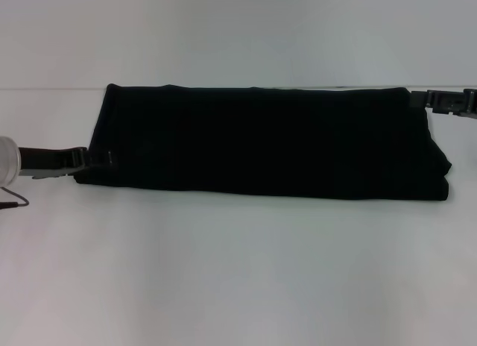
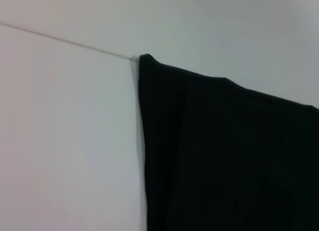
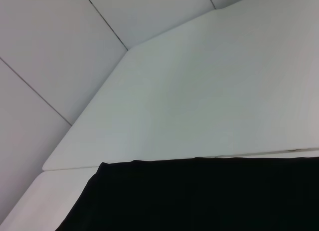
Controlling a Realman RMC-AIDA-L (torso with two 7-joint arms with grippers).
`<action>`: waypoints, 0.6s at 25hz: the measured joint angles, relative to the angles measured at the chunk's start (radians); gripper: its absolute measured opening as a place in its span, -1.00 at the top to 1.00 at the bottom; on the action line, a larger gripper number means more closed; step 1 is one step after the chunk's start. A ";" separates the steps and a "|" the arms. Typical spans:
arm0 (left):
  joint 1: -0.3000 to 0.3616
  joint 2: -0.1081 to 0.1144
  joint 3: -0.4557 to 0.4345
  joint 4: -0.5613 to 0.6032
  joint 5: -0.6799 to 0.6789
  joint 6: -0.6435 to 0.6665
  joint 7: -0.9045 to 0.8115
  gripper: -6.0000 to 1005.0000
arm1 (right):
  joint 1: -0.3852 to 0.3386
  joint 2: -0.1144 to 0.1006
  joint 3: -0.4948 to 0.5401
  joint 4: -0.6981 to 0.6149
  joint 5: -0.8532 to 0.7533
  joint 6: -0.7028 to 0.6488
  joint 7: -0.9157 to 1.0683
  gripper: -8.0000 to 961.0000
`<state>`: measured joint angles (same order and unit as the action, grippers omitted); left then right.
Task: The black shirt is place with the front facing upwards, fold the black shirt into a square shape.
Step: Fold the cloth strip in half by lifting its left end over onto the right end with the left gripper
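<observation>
White tabletop fills nearly everything in the head view, bare and pale in front of the cloth and on both sides of it, with a thin seam line running across behind. Nothing stands between the arms and the cloth. Wide open surface lies toward the robot; behind the cloth only a narrow strip remains before the seam.

Across the middle lies the black shirt, folded into a long, low band, plain black on its upper face, its right end bunched into thicker layers. Its left edge runs straight and clean in the left wrist view.

At the band's near left corner the left gripper is touching the cloth; at the far right corner sits the right gripper. Whether either claw is clenched or released cannot be told.
</observation>
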<state>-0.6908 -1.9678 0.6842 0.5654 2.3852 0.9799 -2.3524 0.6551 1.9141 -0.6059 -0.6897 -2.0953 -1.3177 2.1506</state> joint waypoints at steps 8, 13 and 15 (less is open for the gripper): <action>0.008 0.007 0.008 0.000 0.000 -0.012 -0.023 -0.65 | 0.002 0.000 0.002 -0.003 0.000 0.000 0.000 -0.69; 0.008 0.009 0.009 0.001 0.016 -0.020 -0.027 -0.17 | 0.000 0.000 0.002 -0.004 0.000 0.001 0.000 -0.68; 0.006 0.008 0.009 0.001 0.028 -0.024 -0.027 0.02 | -0.001 0.000 0.003 -0.004 0.000 0.001 0.000 -0.68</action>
<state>-0.6847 -1.9596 0.6934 0.5661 2.4136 0.9557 -2.3799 0.6546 1.9141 -0.6034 -0.6933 -2.0954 -1.3170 2.1506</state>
